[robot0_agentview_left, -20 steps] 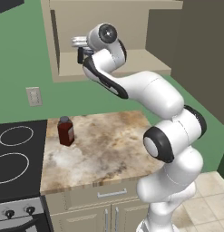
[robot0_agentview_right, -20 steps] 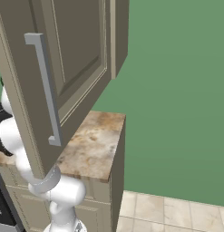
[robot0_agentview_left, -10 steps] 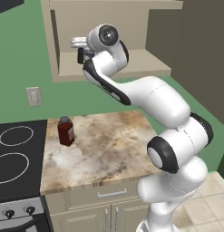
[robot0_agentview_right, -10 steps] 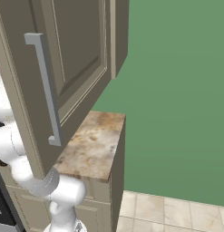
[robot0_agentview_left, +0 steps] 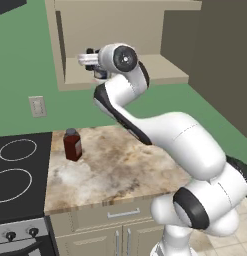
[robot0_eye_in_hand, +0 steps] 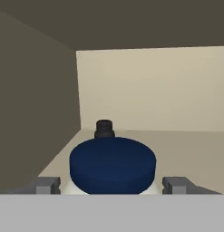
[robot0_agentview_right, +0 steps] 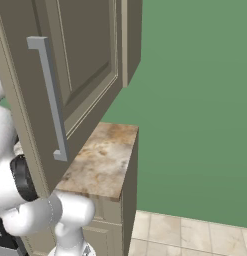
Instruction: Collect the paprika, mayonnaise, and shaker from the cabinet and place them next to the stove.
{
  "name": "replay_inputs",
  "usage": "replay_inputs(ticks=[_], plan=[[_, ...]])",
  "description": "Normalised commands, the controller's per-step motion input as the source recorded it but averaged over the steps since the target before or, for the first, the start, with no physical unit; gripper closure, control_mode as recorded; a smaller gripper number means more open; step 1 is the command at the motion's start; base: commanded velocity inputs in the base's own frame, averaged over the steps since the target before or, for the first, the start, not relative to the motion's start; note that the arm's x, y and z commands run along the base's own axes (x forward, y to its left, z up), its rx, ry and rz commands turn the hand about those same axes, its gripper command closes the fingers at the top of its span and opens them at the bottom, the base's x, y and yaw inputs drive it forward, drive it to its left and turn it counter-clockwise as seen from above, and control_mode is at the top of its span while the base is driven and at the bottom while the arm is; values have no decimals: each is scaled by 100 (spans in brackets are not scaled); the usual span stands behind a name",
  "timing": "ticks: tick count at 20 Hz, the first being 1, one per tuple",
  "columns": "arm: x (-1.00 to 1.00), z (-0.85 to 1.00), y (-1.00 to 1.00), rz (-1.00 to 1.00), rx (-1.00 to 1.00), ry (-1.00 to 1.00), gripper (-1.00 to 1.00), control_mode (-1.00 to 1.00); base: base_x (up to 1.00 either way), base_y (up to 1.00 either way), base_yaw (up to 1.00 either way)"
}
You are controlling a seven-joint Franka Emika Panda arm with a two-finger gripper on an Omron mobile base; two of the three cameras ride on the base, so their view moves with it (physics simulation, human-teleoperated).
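Observation:
The mayonnaise [robot0_eye_in_hand: 112,165], a white jar with a dark blue lid, is held in my gripper [robot0_eye_in_hand: 113,186]. The gripper is closed on the jar, its grey fingertips [robot0_eye_in_hand: 46,185] gripping it from both sides. The black shaker [robot0_eye_in_hand: 104,128] stands just behind the jar, near the cabinet's back corner. In the left base view my gripper [robot0_agentview_left: 89,59] reaches horizontally into the cabinet's lower opening. The paprika [robot0_agentview_left: 72,145] stands upright on the counter, close to the stove [robot0_agentview_left: 15,175].
The marbled counter [robot0_agentview_left: 115,170] runs to the right of the cooktop. An open cabinet door with a grey bar handle [robot0_agentview_right: 50,95] hangs close on the arm's right. A wall outlet [robot0_agentview_left: 37,106] sits above the counter's back edge.
The hand has dropped slightly inside the cabinet opening, and the elbow has swung out to the right. The jaws hold the same width. The paprika has not moved.

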Motion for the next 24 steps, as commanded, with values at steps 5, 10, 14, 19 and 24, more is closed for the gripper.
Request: replay_inputs(ticks=[5, 10, 14, 19, 24], plan=[[-85, -32, 0, 1, 0, -7, 100, -100, 0, 0, 0], [-71, -40, 2, 4, 0, 0, 100, -100, 0, 0, 0], [-46, -49, 24, 10, -4, 0, 100, -100, 0, 0, 0], [-13, -55, 32, 20, -3, 5, 100, -100, 0, 0, 0], [0, -60, 34, 29, -2, 7, 100, -100, 0, 0, 0]])
